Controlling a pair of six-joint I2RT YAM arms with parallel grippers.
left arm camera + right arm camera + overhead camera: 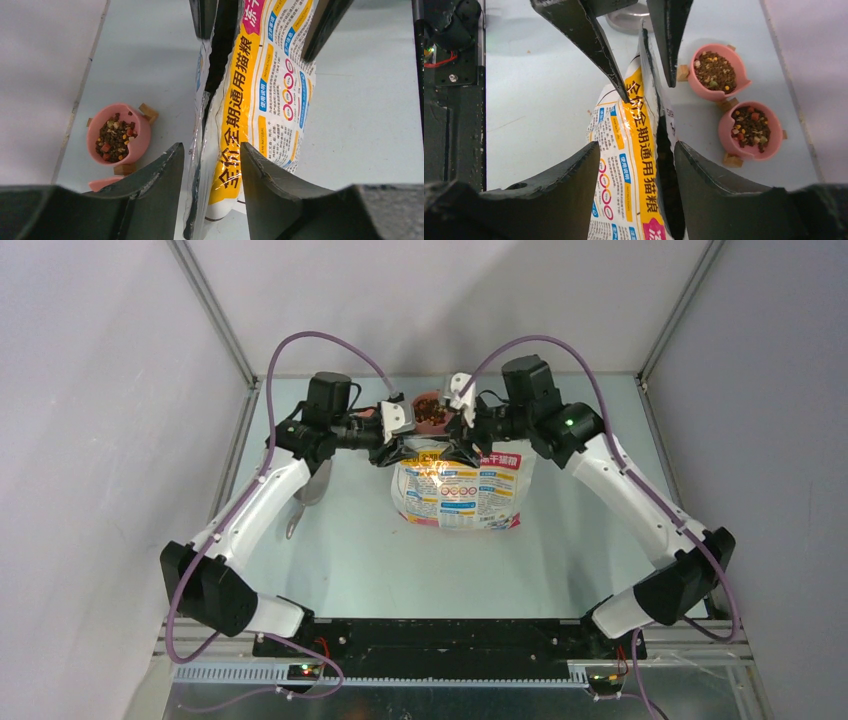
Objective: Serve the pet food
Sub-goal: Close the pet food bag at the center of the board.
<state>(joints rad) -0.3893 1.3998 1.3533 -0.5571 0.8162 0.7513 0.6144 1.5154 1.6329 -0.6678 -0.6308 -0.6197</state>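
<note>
Biggest thing on the pale table is one bag, standing up between my two pincers. It's white with a yellow band that reads 全价全期通用猫粮, plus a blue tab saying 使用说明. There's a pink patch up top that I can't fully read.

My left pincer is part open around one end of the bag's open top. My right pincer is part open around the other end, so the tips face each other and the mouth gapes dark between them. Can't make out what's down in there.

One grey metal scoop lies back behind the left pincer, beside that forearm.

Two pink bowls sit side by side on the bag's far side, just off the right pincer's fingertips. The pet food is in both: brown kibble with red, yellow and green bits mixed in. A few little tan blocks hug the bowls.
</note>
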